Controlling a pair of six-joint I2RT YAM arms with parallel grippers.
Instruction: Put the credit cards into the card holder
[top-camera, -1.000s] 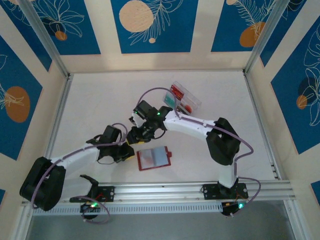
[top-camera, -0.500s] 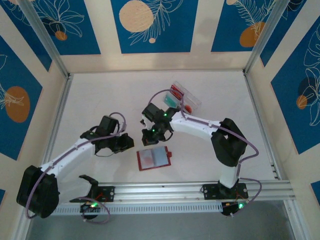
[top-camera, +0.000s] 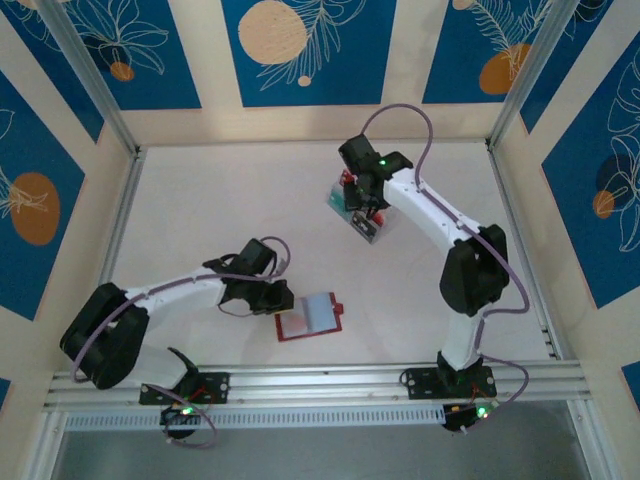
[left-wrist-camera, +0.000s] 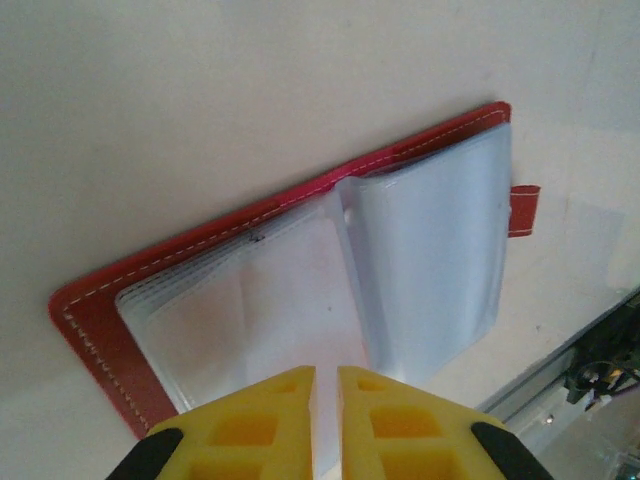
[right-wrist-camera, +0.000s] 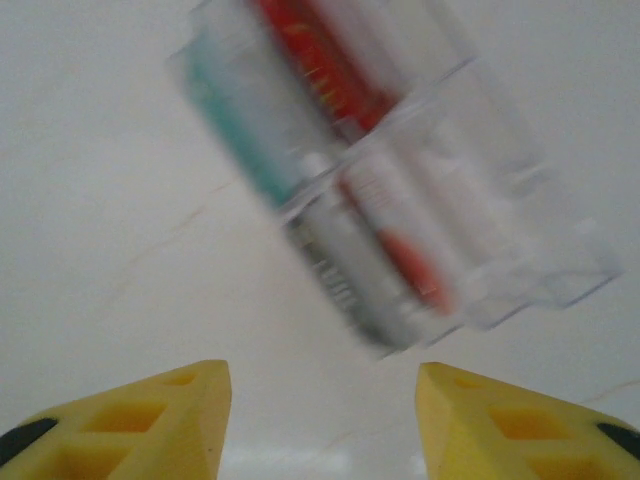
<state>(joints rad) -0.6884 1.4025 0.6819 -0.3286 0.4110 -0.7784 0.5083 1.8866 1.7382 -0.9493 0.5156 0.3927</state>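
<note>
Top external: holder lies open on the surface near the front rail, pale pockets up, tab to the right. Left claw sits at its left edge. Right claw is over the clear box at the far side, well apart from the holder.

Left wrist: claw clenched to a thin slit at the holder's near edge. A pocket leaf appears to run into the slit, but I read the claw as hovering above the holder (not certain, any contact would be hidden under the pads). Right-hand leaves stand lifted off the cover.

Right wrist: claw released, jaws spread wide, nothing between them. The box is just ahead, badly blurred. Cards stand inside it: red and teal readable, others too smeared to name.

No card visible in the pockets, as far as the clear leaves show.

Step in hand, as judged: fetch phase. Left arm hovers over the holder, right arm goes for a card in the box.

Next move calls for: line the spread jaws across one card's top edge, close on that card alone (neighbours are packed close, double pick likely), lift straight out without dragging the box.
</note>
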